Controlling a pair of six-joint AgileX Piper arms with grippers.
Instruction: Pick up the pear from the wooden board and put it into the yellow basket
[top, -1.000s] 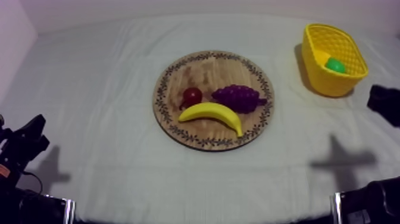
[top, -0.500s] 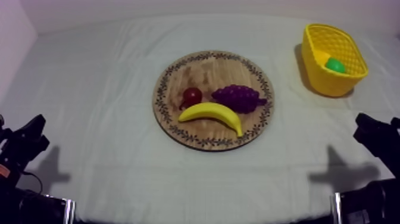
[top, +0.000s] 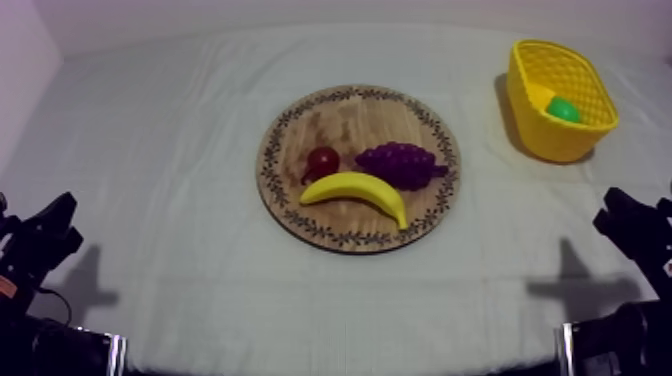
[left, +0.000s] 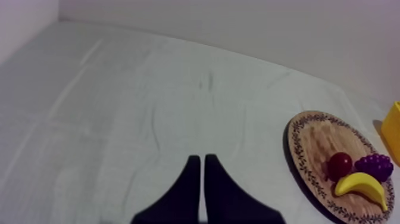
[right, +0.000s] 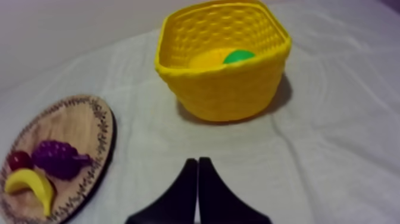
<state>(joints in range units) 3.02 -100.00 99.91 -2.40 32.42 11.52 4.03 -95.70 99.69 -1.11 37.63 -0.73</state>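
A table under a grey-white cloth (top: 170, 150), softly creased, is seen from above at a slant. Near the middle lies a round wooden board (top: 350, 115), flat, with pale grain and a dark leafy pattern running round its rim. Three toy fruits sit on it. A smooth, glossy yellow banana (top: 357, 190) curves along the near side. A small red fruit (top: 322, 160), round and shiny, sits just behind the banana's left end. A knobbly purple bunch of grapes (top: 400, 163) lies just beside it to the right.

Towards the far right of the table stands a yellow basket (top: 560, 140) of woven-look plastic lattice, with sloping walls and an open top. The pear (top: 564, 110) lies inside it, and its smooth green surface shows above the rim.

A strip of open cloth separates the board from the basket. A broader stretch of cloth spreads from the board's left edge to the table's left side.

The left gripper (left: 201, 158) sits low at the near left. Its two black fingers are pressed together into a narrow wedge, holding nothing. The right gripper (right: 197, 161) sits low at the near right with its fingers likewise together. It points towards the basket and is well apart from it.
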